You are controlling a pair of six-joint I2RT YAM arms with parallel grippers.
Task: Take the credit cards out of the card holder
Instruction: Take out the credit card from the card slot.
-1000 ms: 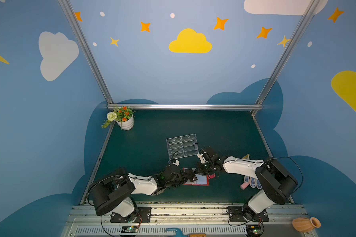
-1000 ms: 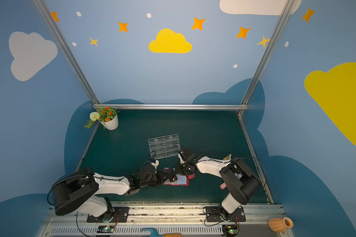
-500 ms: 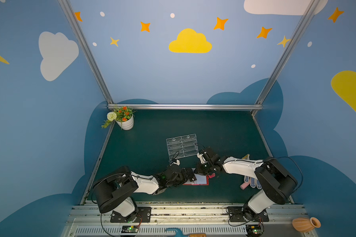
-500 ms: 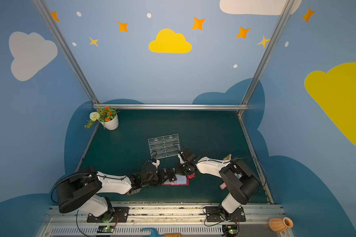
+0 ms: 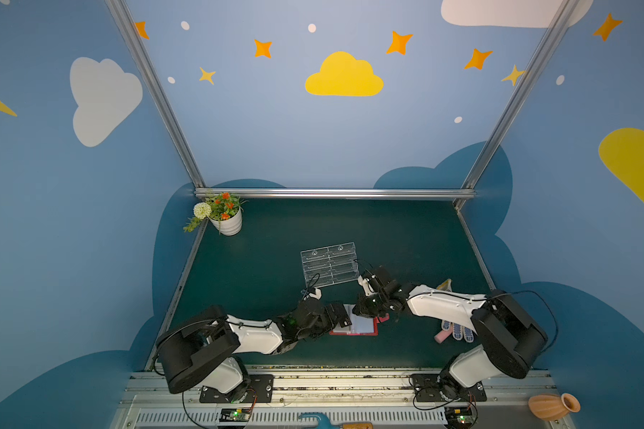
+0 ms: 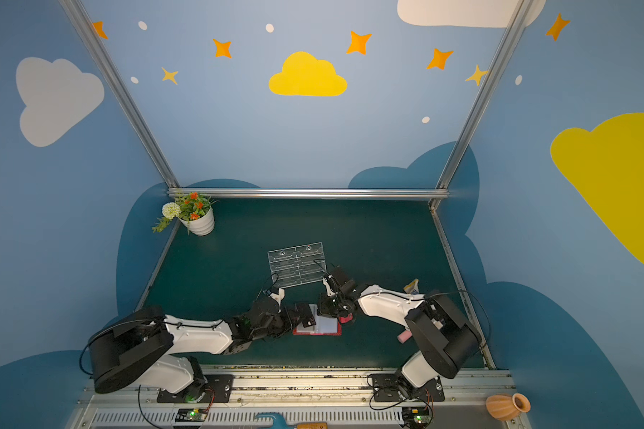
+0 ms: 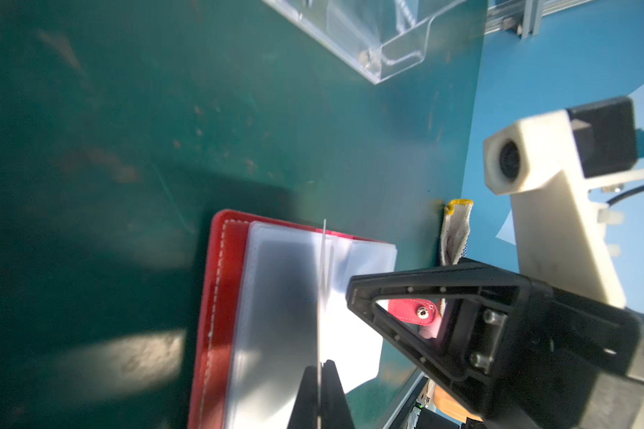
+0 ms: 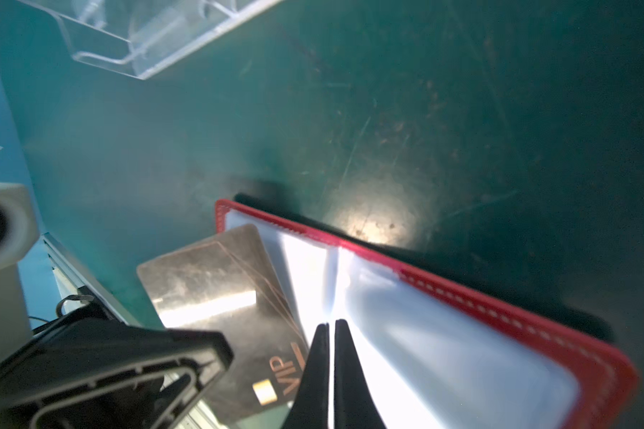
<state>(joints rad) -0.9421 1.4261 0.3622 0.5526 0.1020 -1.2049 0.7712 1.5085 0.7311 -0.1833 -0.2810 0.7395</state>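
Dark VIP credit card (image 8: 209, 293), pinched in closed left hand (image 7: 318, 366), overhangs red leather-like card holder (image 8: 499, 308) on that arm's side; closed right hand (image 8: 328, 325) pins the clear sleeve pages (image 8: 443, 353).

Open red holder (image 5: 362, 325); dark VIP card (image 8: 216, 293)

Dark green counter (image 5: 387, 237), front half busy.

I note a white flower pot (image 5: 227, 223) in the far left corner and a clear acrylic stand (image 5: 329, 264) near the middle. The red card holder (image 5: 363, 326) lies open just in front of it, sleeves up. At right, dotted glove fingers (image 5: 458, 330) lie just beside a pink piece (image 5: 441, 336). Yellow-edged fabric (image 5: 445, 285) shows further back; I cannot tell if it is the same glove.
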